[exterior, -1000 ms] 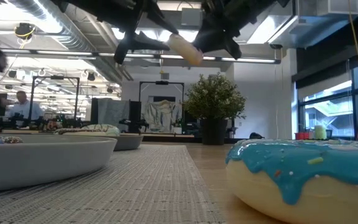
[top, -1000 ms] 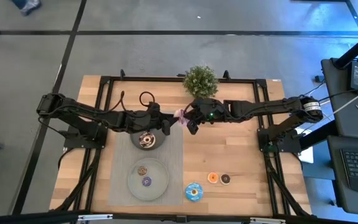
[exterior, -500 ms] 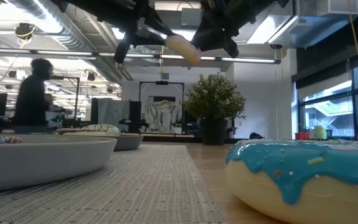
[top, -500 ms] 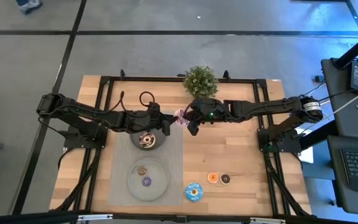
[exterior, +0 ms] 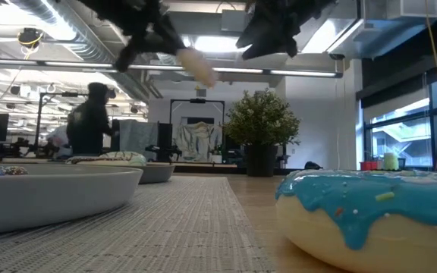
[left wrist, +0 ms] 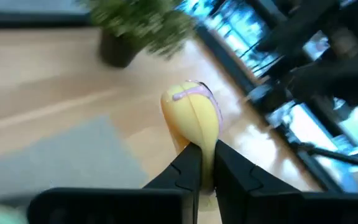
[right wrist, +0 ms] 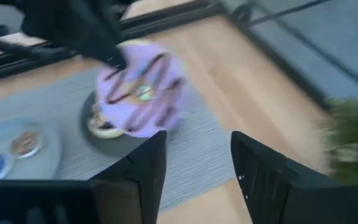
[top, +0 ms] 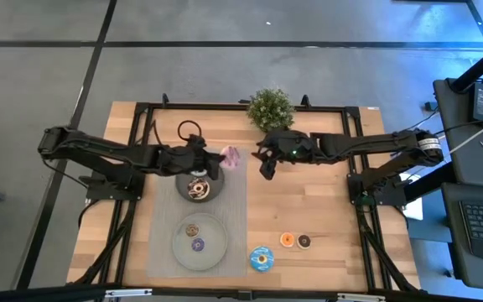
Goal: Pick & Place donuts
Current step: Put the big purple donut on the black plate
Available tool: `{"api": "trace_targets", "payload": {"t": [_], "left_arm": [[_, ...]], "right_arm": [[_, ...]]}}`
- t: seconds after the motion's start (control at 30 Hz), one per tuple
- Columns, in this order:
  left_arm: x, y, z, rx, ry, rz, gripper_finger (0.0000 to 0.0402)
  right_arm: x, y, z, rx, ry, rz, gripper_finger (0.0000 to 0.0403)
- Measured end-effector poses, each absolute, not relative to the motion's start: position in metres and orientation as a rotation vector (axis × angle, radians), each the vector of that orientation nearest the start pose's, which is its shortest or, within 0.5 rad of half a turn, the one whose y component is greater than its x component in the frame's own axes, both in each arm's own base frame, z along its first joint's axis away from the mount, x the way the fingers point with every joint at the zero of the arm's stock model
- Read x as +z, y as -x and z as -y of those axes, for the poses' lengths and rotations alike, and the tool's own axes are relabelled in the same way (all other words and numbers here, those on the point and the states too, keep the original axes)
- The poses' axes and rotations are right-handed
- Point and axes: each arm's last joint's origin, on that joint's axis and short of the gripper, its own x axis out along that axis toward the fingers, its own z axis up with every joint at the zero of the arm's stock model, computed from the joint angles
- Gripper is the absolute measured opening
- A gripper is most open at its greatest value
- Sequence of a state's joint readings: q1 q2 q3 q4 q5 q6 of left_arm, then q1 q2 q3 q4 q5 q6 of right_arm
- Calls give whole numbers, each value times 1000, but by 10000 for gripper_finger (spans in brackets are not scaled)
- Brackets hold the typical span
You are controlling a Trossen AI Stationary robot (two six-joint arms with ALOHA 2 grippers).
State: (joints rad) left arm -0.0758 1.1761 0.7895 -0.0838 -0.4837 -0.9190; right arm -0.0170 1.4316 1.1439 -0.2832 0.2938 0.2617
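The pink-striped donut hangs in the air above the table's far middle, with my left gripper shut on it. My right gripper stands open and empty just right of it; in its wrist view the donut shows its glazed face. A chocolate-white donut lies in the far grey plate. Two mini donuts lie in the near plate. The blue donut, an orange mini donut and a dark brown one lie on the wood. My left gripper pinches the donut's rim between its two fingers. The fingers come level from the table's left. The donut stands on edge beyond them, its glazed face toward the table's right, lifted clear of the table.
A small potted plant stands at the far edge, just behind my right gripper. A grey mat lies under both plates. Bare wood stretches right of the mat. A person shows in the room beyond the table.
My left gripper has shut on the pink-striped donut, and my right gripper has opened and let it go. My left gripper has then drawn back toward the table's left edge with the donut. My right gripper has shifted slightly toward the right.
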Motion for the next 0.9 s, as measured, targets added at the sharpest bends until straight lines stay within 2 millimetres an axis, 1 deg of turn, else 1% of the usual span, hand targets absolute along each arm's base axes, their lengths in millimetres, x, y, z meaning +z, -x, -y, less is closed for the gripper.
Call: {"api": "trace_targets", "payload": {"t": [0.13, 0.27, 0.37, 0.6, 0.9], "left_arm": [[268, -236, 9, 601, 825, -302, 26], [260, -231, 17, 602, 889, -405, 23], [250, -230, 21, 642, 917, -481, 23], [229, -240, 24, 705, 921, -563, 22], [193, -258, 17, 842, 993, -653, 22]], "right_arm": [[307, -310, 16, -429, -149, -501, 182], [307, -310, 16, -433, -148, -504, 182], [306, -310, 15, -433, -147, -512, 182], [306, -310, 16, -427, -123, -517, 182], [306, -310, 18, -432, -124, -520, 182]]}}
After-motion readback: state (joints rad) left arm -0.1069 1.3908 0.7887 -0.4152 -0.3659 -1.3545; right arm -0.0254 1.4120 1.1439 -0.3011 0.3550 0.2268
